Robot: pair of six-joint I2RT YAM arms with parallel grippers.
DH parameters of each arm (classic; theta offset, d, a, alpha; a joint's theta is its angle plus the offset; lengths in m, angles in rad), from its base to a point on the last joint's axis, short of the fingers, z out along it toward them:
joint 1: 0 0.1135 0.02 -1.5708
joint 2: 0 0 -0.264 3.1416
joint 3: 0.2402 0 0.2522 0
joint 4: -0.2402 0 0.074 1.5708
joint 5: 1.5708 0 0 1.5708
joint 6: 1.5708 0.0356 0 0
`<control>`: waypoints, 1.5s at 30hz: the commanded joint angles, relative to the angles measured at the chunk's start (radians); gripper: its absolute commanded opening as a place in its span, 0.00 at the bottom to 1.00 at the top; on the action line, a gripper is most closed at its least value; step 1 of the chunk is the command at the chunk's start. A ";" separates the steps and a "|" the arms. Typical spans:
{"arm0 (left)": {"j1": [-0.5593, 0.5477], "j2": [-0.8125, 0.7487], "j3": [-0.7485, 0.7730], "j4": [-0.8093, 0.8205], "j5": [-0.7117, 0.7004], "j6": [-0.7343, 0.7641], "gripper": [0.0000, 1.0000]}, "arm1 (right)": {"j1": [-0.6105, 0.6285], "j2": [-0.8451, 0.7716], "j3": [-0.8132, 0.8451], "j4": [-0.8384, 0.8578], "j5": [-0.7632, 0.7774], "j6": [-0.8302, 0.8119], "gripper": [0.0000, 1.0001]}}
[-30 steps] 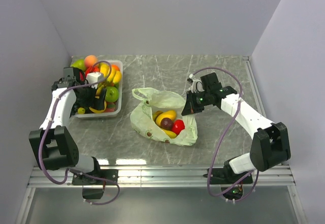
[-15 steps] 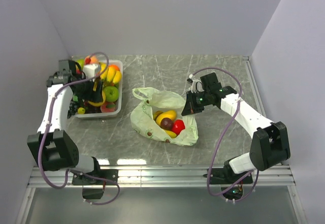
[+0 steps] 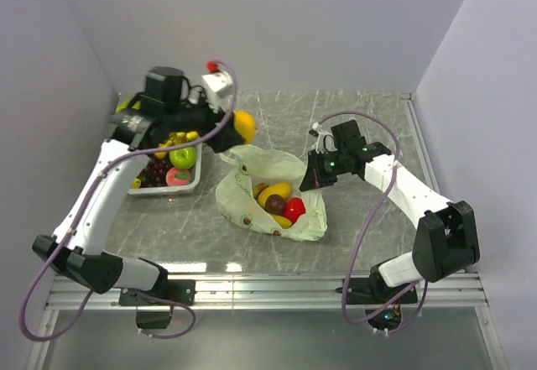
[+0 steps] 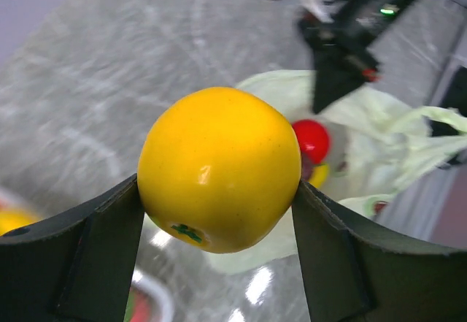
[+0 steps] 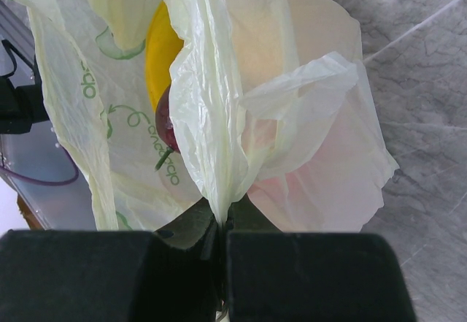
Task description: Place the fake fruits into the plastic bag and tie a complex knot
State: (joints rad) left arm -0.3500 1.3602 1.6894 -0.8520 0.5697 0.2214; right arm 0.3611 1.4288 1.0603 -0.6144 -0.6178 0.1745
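My left gripper (image 3: 237,128) is shut on a round yellow fruit (image 4: 219,167), held in the air above the table beside the bag's far left edge; the fruit shows in the top view (image 3: 243,125). The pale-green plastic bag (image 3: 277,167) lies open mid-table with a banana, a dark fruit and a red fruit (image 3: 294,209) inside. My right gripper (image 3: 314,174) is shut on the bag's right edge; the pinched film (image 5: 219,190) rises from between the jaws. No knot shows.
A clear plastic tray (image 3: 186,187) at the back left holds several more fruits, among them a green apple (image 3: 183,157) and dark grapes (image 3: 153,170). Walls close in the table at the back and both sides.
My left arm has lifted out of the tray with the yellow fruit and swung right, toward the bag. The right arm and the bag have not moved.
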 commanded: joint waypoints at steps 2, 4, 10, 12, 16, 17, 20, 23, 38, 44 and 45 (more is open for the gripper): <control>-0.157 0.053 -0.049 0.074 0.033 -0.050 0.54 | -0.005 -0.019 0.041 0.018 -0.010 0.002 0.00; -0.251 0.063 -0.108 0.099 0.012 -0.034 0.54 | -0.007 -0.024 0.040 0.016 -0.008 0.002 0.00; -0.388 0.105 -0.244 0.151 -0.062 -0.008 0.57 | -0.005 -0.028 0.038 0.018 -0.008 0.002 0.00; -0.406 0.125 -0.290 0.211 -0.096 -0.033 0.58 | -0.007 -0.028 0.038 0.018 -0.013 0.003 0.00; -0.425 0.186 -0.277 0.254 -0.105 -0.033 0.58 | -0.005 -0.027 0.041 0.015 -0.014 0.003 0.00; -0.429 0.216 -0.260 0.255 -0.105 -0.030 0.58 | -0.007 -0.031 0.040 0.018 -0.013 0.008 0.00; -0.451 0.269 -0.252 0.281 -0.129 -0.033 0.60 | -0.007 -0.057 0.038 0.030 0.007 0.017 0.00; -0.449 0.325 -0.244 0.297 -0.224 -0.062 0.63 | -0.010 -0.091 0.035 0.035 0.039 0.017 0.00; -0.313 0.190 -0.304 0.219 -0.403 -0.005 0.94 | -0.022 -0.094 0.009 0.025 0.015 0.000 0.00; -0.271 0.058 -0.205 0.154 -0.113 0.007 0.99 | -0.021 -0.053 0.018 0.031 -0.006 0.010 0.00; -0.265 0.047 -0.182 0.142 -0.079 0.013 0.99 | -0.022 -0.048 0.021 0.033 -0.011 0.011 0.00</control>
State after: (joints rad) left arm -0.6292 1.4982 1.4097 -0.6914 0.3016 0.2058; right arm 0.3443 1.3663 1.0576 -0.6056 -0.6003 0.1856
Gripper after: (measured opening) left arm 0.994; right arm 0.009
